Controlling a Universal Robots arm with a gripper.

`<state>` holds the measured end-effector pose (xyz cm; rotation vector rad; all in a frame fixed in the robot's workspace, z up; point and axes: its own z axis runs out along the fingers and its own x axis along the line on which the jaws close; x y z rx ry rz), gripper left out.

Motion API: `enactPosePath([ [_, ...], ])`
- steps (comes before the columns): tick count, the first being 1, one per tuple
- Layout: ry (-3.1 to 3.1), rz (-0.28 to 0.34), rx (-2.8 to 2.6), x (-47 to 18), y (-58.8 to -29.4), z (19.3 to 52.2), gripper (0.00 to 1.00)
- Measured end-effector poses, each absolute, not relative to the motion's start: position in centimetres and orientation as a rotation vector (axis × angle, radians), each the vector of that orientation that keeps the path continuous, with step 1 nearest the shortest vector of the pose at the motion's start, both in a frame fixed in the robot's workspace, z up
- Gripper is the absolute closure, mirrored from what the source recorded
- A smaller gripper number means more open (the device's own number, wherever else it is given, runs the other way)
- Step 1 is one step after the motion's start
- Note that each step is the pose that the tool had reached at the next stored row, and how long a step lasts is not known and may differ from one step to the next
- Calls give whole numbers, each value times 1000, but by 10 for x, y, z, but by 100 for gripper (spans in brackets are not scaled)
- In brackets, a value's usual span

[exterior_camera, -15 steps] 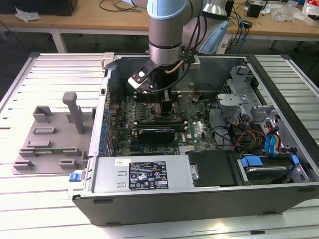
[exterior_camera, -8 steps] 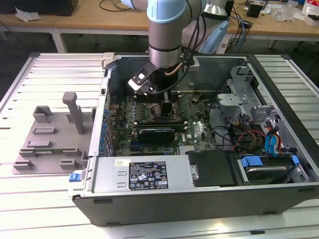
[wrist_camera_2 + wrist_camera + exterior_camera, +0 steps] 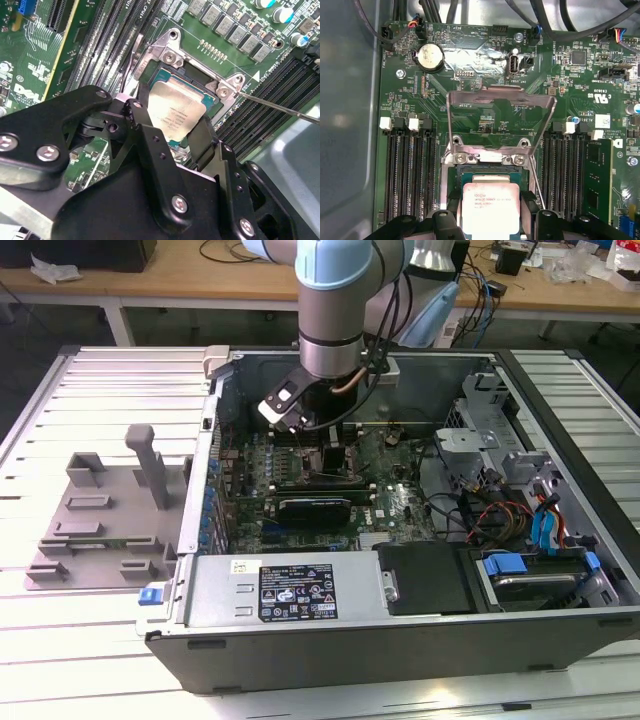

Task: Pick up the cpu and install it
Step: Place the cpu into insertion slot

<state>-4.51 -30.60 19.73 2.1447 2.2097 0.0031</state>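
Gripper (image 3: 174, 117) grips the cpu (image 3: 181, 106) by two opposite edges, level at the open socket (image 3: 485, 172) between the motherboard's (image 3: 560, 85) memory slot banks (image 3: 405, 170), load plate (image 3: 502, 95) raised.

The cpu (image 3: 175, 112) — flat, silver-topped — lies level over the open socket (image 3: 170, 76).

You see the cpu (image 3: 176, 111) only partly: the hand (image 3: 174, 122) covers two of its edges, and the first wrist view crops it.

Gripper (image 3: 174, 113) (arm (image 3: 335, 300) pointing down) clasps the cpu (image 3: 178, 107).
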Motion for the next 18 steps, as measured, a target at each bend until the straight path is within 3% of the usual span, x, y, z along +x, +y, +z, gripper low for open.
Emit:
enactPosePath([
  [18,2196,3,2159,-45,-307,199,45],
])
